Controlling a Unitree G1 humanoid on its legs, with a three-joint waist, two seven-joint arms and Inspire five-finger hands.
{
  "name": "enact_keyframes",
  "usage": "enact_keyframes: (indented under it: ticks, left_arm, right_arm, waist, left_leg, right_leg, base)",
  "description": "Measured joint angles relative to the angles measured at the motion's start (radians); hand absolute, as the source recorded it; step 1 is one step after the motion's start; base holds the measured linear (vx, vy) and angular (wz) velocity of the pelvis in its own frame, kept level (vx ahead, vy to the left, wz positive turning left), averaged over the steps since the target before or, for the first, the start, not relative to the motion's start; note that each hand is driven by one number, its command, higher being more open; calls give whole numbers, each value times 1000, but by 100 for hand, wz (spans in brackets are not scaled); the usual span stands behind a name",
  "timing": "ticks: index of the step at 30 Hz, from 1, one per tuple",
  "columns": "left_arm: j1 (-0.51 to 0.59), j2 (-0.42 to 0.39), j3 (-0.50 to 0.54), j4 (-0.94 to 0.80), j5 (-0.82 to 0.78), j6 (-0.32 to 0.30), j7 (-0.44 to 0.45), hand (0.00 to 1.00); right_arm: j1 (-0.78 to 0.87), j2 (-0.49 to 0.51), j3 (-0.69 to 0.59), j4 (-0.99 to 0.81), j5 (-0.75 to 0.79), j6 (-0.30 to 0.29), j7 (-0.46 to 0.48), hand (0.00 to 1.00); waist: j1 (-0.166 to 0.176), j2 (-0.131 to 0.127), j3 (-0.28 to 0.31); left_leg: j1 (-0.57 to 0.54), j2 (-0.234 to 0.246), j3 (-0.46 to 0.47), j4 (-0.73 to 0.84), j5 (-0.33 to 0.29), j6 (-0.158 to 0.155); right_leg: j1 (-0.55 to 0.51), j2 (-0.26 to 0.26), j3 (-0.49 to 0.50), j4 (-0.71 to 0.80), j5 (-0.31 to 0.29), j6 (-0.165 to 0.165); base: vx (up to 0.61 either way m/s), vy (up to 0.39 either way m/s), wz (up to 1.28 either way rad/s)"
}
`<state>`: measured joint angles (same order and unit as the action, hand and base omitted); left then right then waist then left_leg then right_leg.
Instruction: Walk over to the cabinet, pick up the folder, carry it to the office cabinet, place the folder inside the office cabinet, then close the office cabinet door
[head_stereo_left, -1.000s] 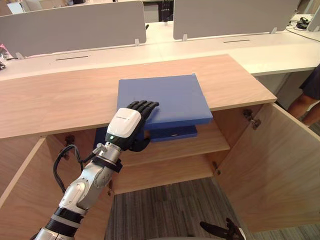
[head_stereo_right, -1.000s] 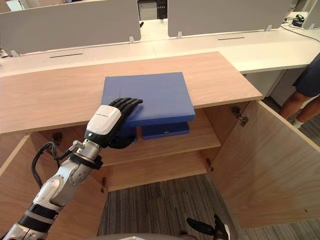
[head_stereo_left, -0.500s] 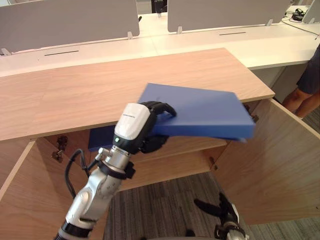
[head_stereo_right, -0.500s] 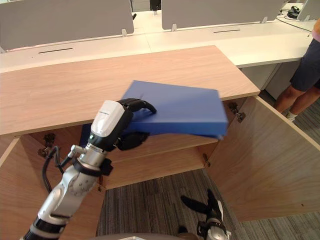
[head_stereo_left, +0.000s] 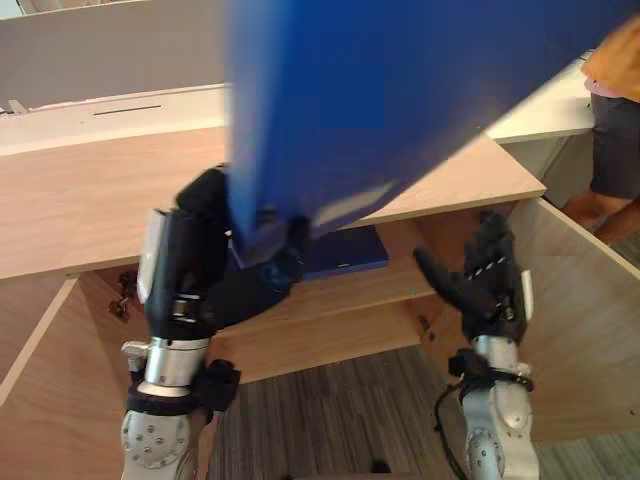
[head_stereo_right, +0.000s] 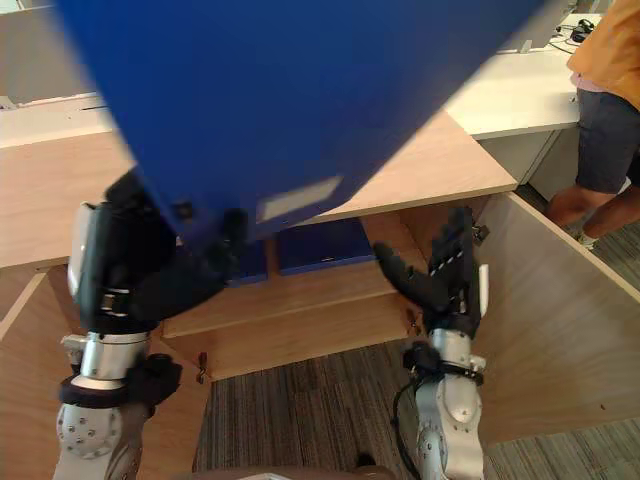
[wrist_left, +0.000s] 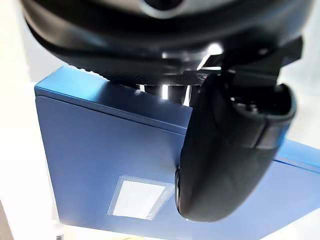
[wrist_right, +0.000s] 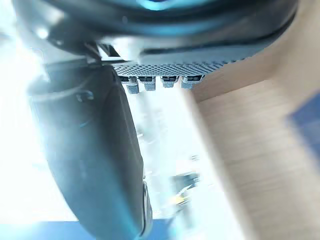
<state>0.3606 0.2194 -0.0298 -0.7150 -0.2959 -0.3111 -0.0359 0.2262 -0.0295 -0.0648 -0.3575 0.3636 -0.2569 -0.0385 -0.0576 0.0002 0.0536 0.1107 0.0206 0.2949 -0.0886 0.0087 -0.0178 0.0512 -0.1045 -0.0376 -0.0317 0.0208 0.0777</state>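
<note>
Two hands up. We log the left hand (head_stereo_left: 185, 270) clamped on a corner of the large flat blue folder (head_stereo_left: 400, 90), which towers above it and blocks the light wooden cabinet (head_stereo_left: 80, 200). The right hand (head_stereo_left: 490, 288) is alongside, fingers straight, empty. A second blue folder (head_stereo_left: 350, 252) lies shelved beyond, and a person (head_stereo_right: 605, 130) stands further right.

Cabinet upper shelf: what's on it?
A blue folder lies flat on the shelf. Further left, the shelf is covered by the raised folder held in the left robot hand.
</note>
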Motion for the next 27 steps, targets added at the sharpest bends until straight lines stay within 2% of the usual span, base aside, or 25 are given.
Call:
enact_keyframes:
  ticks: [7, 12, 13, 22, 27]
  left_arm:
    - [46, -1, 1, 3, -197, 33, -115, 0]
    - [68, 44, -23, 41, -289, 48, -173, 0]
    - [73, 48, -22, 54, -308, 50, -177, 0]
    - [101, 118, -13, 109, -374, 53, -191, 0]
    - [98, 108, 13, 158, -369, 53, -190, 0]
  right_arm:
    - [-170, -147, 69, -58, 50, -23, 66, 100]
    - [-266, -293, 156, -43, 87, -23, 128, 100]
    - [-266, -327, 163, -36, 94, -23, 140, 0]
    - [-303, -501, 232, 57, 223, 2, 213, 0]
    - [-303, -488, 248, 53, 241, 4, 257, 0]
  waist:
    - [16, -2, 1]
    - [23, -2, 1]
    - [29, -2, 1]
    - [47, -2, 0]
    - [56, -2, -2]
  left_leg:
    - [-1, 0, -9, 0, 1, 1]
    - [-7, 0, -31, 0, 5, 3]
    - [-8, 0, -36, 0, 5, 3]
    - [-27, 1, -60, -5, 13, 4]
    - [-37, 2, -65, -5, 18, 3]
  right_leg:
    - [4, -2, -10, 0, 0, 1]
    - [8, -2, -27, 0, 1, 1]
    - [10, -2, -31, 0, 1, 1]
    - [4, -2, -54, 1, 1, 1]
    - [-3, -2, -58, 1, 1, 1]
  base:
    - [-27, -29, 4]
    - [-22, -38, 12]
    - [-17, -33, 10]
    - [-29, -34, 8]
    - [-33, -33, 4]
